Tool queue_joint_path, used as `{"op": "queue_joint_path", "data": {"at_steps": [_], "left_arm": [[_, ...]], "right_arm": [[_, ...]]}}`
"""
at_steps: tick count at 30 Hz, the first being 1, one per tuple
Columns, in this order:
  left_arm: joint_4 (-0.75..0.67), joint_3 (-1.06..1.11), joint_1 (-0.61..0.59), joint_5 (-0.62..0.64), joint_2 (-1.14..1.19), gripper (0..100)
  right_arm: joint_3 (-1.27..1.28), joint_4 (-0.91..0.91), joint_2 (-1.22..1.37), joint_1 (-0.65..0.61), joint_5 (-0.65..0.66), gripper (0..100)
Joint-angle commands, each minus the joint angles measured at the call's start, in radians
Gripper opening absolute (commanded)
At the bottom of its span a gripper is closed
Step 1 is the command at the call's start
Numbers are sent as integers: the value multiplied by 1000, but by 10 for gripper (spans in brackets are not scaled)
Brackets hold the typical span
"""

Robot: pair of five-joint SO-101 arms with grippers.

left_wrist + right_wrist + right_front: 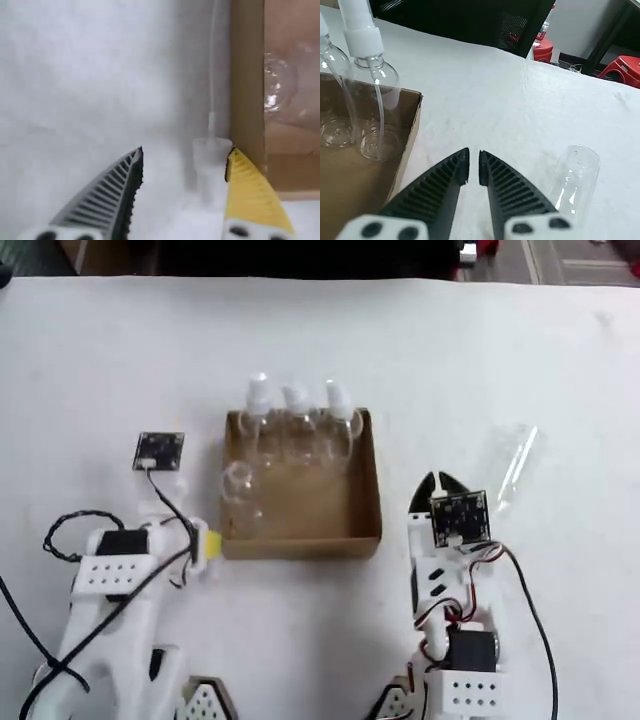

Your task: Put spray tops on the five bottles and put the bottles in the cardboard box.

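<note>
The cardboard box point(300, 543) sits open-topped at the middle of the white table point(100, 360), between my two arms. Three capped bottles point(295, 425) stand upright in a row against the box's far wall, each with a white spray top fitted. A fourth, uncapped bottle point(238, 483) stands inside the box near its left wall, in front of that row. A fifth bottle, the loose bottle point(515, 462), lies on its side on the table to the right of the box, well apart from it and without a top. My left claw point(185, 150) is low at the table just outside the box's near left corner, with its fingers spread apart. A loose spray top point(210, 165) lies between them, close against the yellow finger point(250, 195), its thin tube running along the outside of the box wall point(247, 75). I cannot tell whether the yellow finger touches it. My right claw point(473, 151) is over the table just beside the box's right wall. Its black fingers are drawn together to a thin slit and grip nothing. The loose bottle point(572, 182) lies near it, on the side away from the box.
</note>
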Motion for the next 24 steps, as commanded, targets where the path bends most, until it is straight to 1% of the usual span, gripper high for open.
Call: {"op": "queue_joint_path", "data": {"at_steps": [1, 10, 16, 24], "left_arm": [[-49, 9, 19, 15, 8, 253], [-58, 18, 15, 9, 10, 250], [-28, 25, 13, -74, 10, 249], [-31, 26, -8, -75, 10, 249]], "right_arm": [[8, -1, -13, -7, 17, 24], [8, 1, -13, -7, 17, 24], [8, 2, -13, -7, 18, 24], [8, 2, -13, -7, 18, 24]]}}
